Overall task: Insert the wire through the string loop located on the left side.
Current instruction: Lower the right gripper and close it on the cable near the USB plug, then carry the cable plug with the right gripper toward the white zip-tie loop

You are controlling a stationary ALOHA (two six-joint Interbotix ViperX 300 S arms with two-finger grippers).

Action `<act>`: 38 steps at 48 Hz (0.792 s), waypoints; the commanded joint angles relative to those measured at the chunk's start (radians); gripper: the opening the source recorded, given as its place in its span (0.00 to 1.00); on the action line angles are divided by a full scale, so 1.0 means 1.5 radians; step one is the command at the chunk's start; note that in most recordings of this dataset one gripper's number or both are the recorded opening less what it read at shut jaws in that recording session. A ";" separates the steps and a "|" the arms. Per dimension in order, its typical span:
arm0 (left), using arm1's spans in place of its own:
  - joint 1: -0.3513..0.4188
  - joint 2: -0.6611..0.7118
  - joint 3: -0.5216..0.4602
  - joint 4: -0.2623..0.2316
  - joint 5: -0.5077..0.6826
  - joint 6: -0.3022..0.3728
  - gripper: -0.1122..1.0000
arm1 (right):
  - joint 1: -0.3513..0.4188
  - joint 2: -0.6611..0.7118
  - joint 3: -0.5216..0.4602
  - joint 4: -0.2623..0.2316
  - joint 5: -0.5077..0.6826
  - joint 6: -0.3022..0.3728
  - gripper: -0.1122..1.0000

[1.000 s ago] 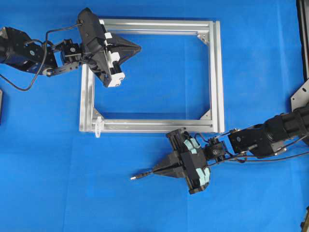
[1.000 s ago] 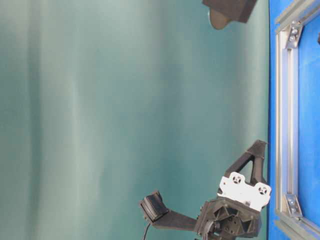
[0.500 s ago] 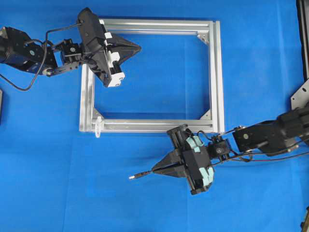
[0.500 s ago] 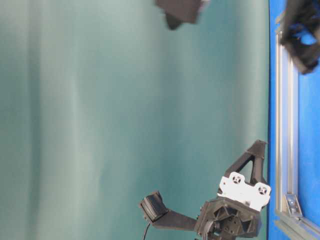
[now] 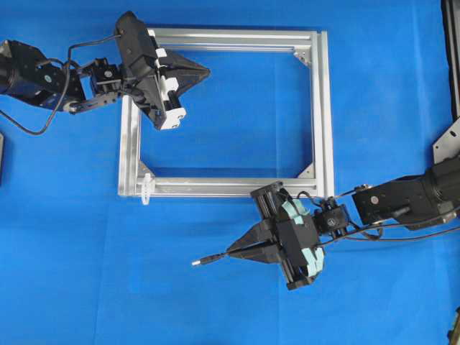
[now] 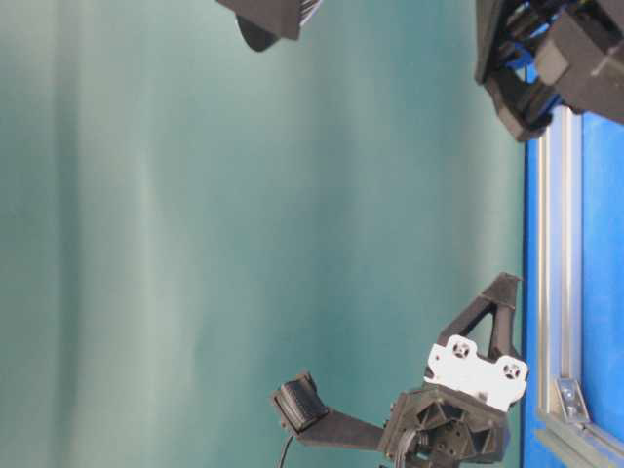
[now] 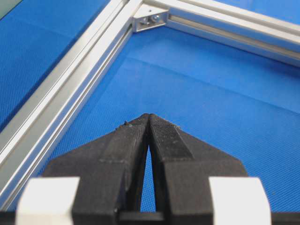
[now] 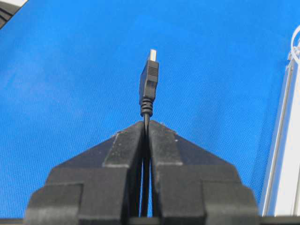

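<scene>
The wire (image 5: 196, 263) is a thin black cable with a small metal-tipped plug (image 8: 149, 82). My right gripper (image 5: 231, 252) is shut on it just behind the plug, which sticks out to the left over the blue mat. The string loop (image 5: 146, 188) is a small white loop at the near left corner of the aluminium frame (image 5: 323, 108). It lies up and to the left of the plug, and a bit of the string loop (image 8: 295, 44) shows at the right edge of the right wrist view. My left gripper (image 5: 207, 72) is shut and empty, hovering over the frame's far left corner.
A silver corner bracket (image 7: 151, 18) sits ahead of the left gripper's fingertips (image 7: 159, 129). The frame's near rail (image 5: 230, 187) runs just above the right gripper. Black arm cables trail right from the right arm (image 5: 402, 205). A grey bracket (image 5: 449, 144) stands at the right edge.
The right arm has shifted and turned slightly, and more of it has come into the table-level view. The plug tip has barely moved. The left arm has stayed still.
</scene>
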State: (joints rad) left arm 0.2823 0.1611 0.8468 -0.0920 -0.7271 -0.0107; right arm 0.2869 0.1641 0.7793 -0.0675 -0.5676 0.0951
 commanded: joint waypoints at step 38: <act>0.000 -0.025 0.001 0.001 -0.003 -0.001 0.10 | 0.001 -0.022 -0.004 0.001 -0.002 -0.001 0.10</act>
State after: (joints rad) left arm 0.2823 0.1595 0.8560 -0.0936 -0.7271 -0.0107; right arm 0.2853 0.1641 0.7793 -0.0675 -0.5676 0.0936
